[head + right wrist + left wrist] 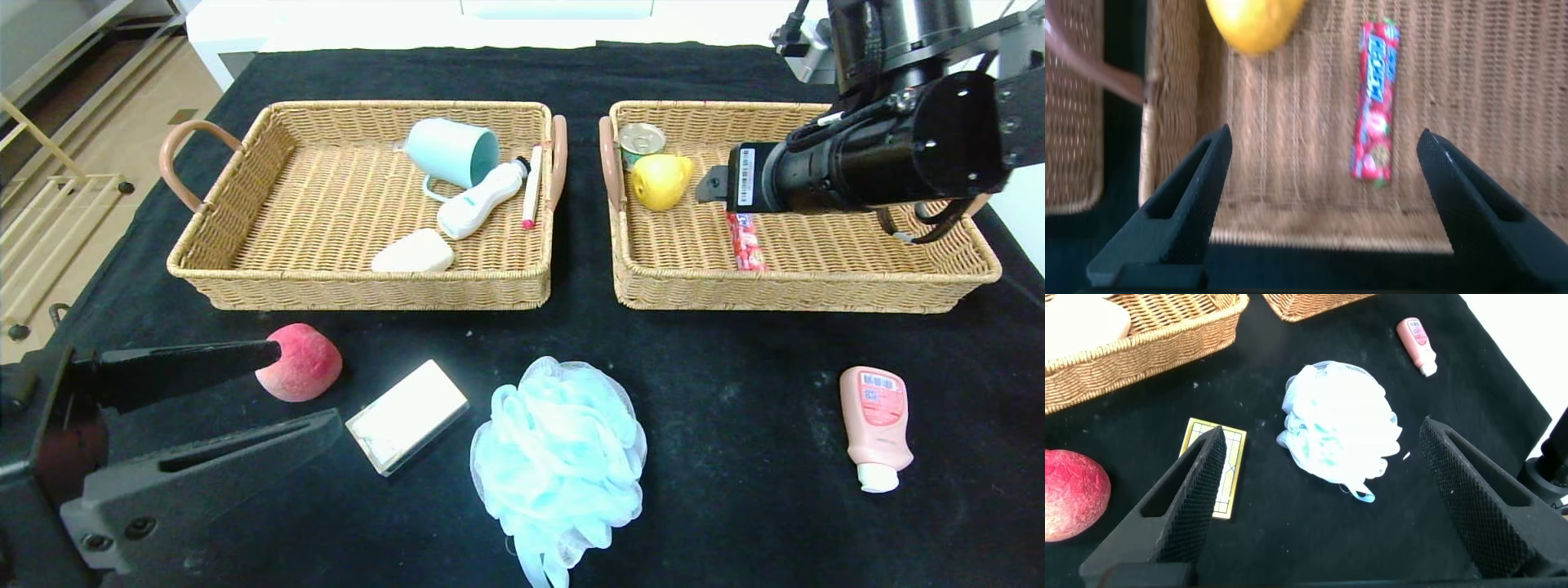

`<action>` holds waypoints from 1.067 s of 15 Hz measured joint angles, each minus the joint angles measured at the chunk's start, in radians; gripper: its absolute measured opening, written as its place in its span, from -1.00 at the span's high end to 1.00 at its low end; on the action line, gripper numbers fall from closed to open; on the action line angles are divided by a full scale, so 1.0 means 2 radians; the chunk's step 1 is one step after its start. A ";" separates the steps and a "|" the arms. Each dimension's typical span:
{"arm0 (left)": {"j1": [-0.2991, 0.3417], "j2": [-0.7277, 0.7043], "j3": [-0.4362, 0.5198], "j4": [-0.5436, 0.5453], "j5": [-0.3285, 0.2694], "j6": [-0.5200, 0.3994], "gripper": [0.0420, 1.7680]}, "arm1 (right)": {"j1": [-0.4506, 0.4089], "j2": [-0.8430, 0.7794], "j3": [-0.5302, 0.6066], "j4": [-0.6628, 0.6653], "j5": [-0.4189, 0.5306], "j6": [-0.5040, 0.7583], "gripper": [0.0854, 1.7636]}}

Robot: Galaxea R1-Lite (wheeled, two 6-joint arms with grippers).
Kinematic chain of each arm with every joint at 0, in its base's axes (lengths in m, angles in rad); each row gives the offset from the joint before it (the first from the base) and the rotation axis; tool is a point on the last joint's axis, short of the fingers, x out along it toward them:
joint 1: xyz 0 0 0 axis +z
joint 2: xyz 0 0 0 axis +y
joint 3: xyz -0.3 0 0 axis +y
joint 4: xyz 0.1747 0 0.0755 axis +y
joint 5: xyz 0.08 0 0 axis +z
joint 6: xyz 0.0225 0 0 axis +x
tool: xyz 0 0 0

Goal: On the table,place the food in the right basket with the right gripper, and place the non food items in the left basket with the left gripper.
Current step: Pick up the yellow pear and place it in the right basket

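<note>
Over the right basket hangs the right gripper, jaws wide & empty; right wrist view shows the red candy pack lying on the weave between its fingers & beyond the tips, the yellow fruit further out past one finger, near the basket's handle side. A can stands just behind that fruit. So food is already in this basket, and I judge the right arm is between drops, w/ nothing held. The left gripper sits low at the table's near left, also spread wide, holding nothing; the blue bath pouf lies straight ahead between its fingers but well beyond the tips, the flat soap box just under/behind its one finger, the peach off to that same side. In head view the peach is touching or just behind the upper fingertip, can't tell which. Pink bottle lies well apart, far across on the right side of the table. Left basket already holds a teal cup, a white handheld device, a pen & a soap bar. Step in hand, as I read it: drawing the right arm back from the right basket after a drop; next non-food item for the left arm, likely pouf or box. Next move calls for reaching fwd, lowering over the item, closing, then carrying to the left basket. Peach remains for the right gripper, a long reach across.
</note>
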 joint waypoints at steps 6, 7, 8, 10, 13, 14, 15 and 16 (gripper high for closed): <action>0.000 0.000 0.001 0.000 0.000 0.000 -0.94 | -0.006 -0.091 0.095 0.046 0.006 0.030 -0.90; 0.000 0.000 0.001 0.001 0.000 0.000 -0.94 | -0.008 -0.109 0.114 0.047 0.011 0.030 -0.91; 0.000 0.000 0.001 0.001 0.000 0.000 -0.94 | -0.007 -0.127 0.134 0.047 0.017 0.030 -0.91; 0.000 0.000 0.001 0.001 0.000 0.000 -0.94 | 0.007 -0.157 0.170 0.048 0.025 0.031 -0.92; 0.000 0.000 0.001 0.001 0.001 0.000 -0.94 | 0.047 -0.188 0.205 0.047 0.028 0.048 -0.92; 0.000 0.000 0.001 0.000 0.001 0.000 -0.94 | 0.060 -0.193 0.211 0.047 0.028 0.056 -0.92; 0.000 0.000 0.001 0.001 0.001 0.001 -0.94 | 0.066 -0.196 0.215 0.047 0.028 0.058 -0.92; 0.000 0.000 0.001 0.001 0.001 0.001 -0.94 | 0.070 -0.199 0.220 0.047 0.028 0.061 -0.92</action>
